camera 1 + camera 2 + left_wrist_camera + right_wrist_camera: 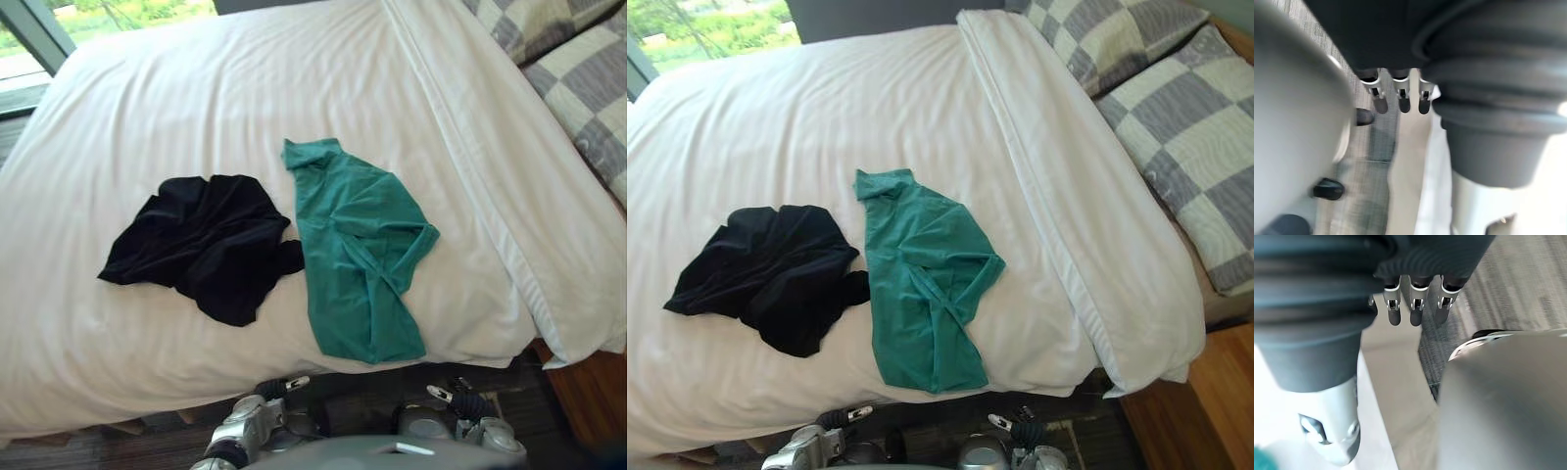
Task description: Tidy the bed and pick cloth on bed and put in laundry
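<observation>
Two cloths lie on the white bed [196,98] near its front edge. A crumpled black cloth [201,245] is on the left. Beside it on the right lies a green shirt [358,259], its lower end reaching the edge of the mattress, and the two cloths touch. My left hand [1380,100] hangs low by the bed's side with its fingers straight and relaxed, holding nothing. My right hand [1415,308] hangs the same way over the grey carpet, fingers relaxed and empty. Both hands are below the mattress edge, apart from the cloths.
Grey-and-cream checked pillows [1176,108] lie at the head of the bed on the right, past the folded-back edge of the duvet [1058,196]. A window [29,39] is at the far left. Wooden floor [1215,401] shows at the bed's right corner.
</observation>
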Robot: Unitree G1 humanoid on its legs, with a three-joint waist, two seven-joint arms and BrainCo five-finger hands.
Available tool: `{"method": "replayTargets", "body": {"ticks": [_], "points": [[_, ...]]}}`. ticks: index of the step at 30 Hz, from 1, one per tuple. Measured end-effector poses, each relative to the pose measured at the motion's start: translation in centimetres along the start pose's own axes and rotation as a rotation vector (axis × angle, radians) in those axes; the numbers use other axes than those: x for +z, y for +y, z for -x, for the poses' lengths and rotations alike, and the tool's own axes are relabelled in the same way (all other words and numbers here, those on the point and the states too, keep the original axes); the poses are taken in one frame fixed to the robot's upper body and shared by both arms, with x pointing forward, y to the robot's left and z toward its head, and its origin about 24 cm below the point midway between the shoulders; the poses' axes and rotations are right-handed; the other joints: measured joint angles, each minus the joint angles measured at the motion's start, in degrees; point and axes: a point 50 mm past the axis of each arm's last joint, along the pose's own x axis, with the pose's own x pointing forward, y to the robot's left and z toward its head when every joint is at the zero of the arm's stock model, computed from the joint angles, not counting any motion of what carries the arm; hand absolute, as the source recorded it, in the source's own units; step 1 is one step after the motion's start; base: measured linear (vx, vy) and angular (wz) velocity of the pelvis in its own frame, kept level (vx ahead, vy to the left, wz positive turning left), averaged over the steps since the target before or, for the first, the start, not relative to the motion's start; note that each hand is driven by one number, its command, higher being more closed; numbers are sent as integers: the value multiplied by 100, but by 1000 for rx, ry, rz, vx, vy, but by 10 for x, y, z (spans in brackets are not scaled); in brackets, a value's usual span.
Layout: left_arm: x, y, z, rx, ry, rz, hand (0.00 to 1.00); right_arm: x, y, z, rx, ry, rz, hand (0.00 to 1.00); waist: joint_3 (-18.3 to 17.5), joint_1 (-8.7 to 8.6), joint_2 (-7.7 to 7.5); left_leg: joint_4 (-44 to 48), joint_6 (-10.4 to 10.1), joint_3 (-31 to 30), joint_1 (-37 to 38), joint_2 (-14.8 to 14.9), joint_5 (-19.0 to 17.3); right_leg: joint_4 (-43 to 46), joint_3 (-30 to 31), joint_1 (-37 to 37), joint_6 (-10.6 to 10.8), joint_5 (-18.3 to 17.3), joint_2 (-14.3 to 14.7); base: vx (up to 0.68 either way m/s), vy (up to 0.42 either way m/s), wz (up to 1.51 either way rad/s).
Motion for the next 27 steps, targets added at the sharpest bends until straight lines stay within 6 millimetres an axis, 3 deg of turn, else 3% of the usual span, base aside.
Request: {"method": "replayTargets", "body": {"ticks": [2,4,7,8,10,11,13,14,16,18,20,21,22,23,24,25,27], "points": [[4,-2,0,3,-36,2,0,12,6,-5,30,-27,22,0,55,35,62,266,19,64,-340,16,-61,145,88,-310,9,-52,-3,-144,26,-13],[11,-6,0,4,-83,9,0,26,7,-8,41,-73,42,0,233,30,227,723,-21,158,-709,130,-337,562,199,-617,-3,-168,-16,-136,0,-18],[11,-4,1,19,-108,13,0,38,5,-9,36,-119,30,0,397,70,379,1017,-65,386,-811,93,-538,1288,387,-994,-2,-345,-238,-70,29,-30],[8,0,2,28,-99,11,0,41,5,-9,36,-132,12,0,391,42,378,960,-10,435,-762,19,-421,1497,430,-1106,3,-447,-369,69,-22,-9],[7,4,3,38,-98,8,0,49,4,-9,38,-164,1,0,367,15,268,907,-143,587,-787,-159,-127,1776,518,-1356,-37,-508,-639,54,-61,5],[9,8,4,47,-106,25,0,56,-1,-9,32,-183,-21,0,396,-84,114,1035,-134,683,-821,-210,-67,1842,524,-1383,-64,-482,-900,-2,-91,18],[4,7,5,39,-94,40,0,63,-9,-8,29,-209,-14,0,361,-193,137,1464,-150,726,-770,394,-199,2063,529,-1355,-100,-458,-1070,6,-44,25],[3,4,5,18,-99,51,0,67,-22,-5,21,-221,16,0,336,-334,146,1595,-221,578,-779,744,-155,2123,594,-1326,-84,-463,-1232,-1,102,28],[5,-4,4,-33,-122,109,0,74,-36,-2,11,-240,40,0,324,-358,169,1580,-259,387,-799,1069,-22,2123,708,-1326,117,-366,-1516,-11,159,14],[-2,-19,4,-109,-107,158,0,69,-44,0,18,-221,53,0,248,-434,397,1345,-325,277,-685,1305,-25,1947,762,-1169,472,-171,-1614,-1,264,4],[-7,-29,3,-160,-88,151,0,59,-37,-2,43,-199,53,0,240,-434,634,1044,-415,126,-503,1274,-76,1623,664,-931,707,-43,-1554,15,413,-10],[-8,-30,3,-166,-83,146,0,55,-32,-3,56,-194,48,0,223,-421,684,938,-441,125,-441,1237,-33,1528,620,-883,787,1,-1511,13,573,-26],[-11,-26,3,-158,-69,131,0,47,-24,-4,74,-174,40,0,157,-361,782,759,-942,345,-250,1283,-121,1394,493,-826,911,115,-1466,0,587,-27],[-1,-17,1,-136,-80,78,0,39,-6,-7,104,-169,19,0,191,-261,447,637,-784,547,-138,1057,-129,1256,275,-775,606,455,-1728,-20,620,-32],[-3,-15,2,-131,-75,71,0,38,0,-7,124,-170,34,0,155,-220,445,470,-716,665,-76,1048,-109,1114,19,-761,264,638,-1733,-12,520,-51],[-2,-7,3,-109,-77,61,0,37,12,-8,166,-177,60,0,80,-78,393,223,-592,807,54,1030,-7,1040,-389,-755,74,730,-1579,-7,429,-51],[-6,9,5,-67,-62,41,0,33,23,-7,194,-188,52,0,-2,-130,251,-72,-454,812,123,979,118,803,-618,-575,199,514,-878,13,269,-17]]}}
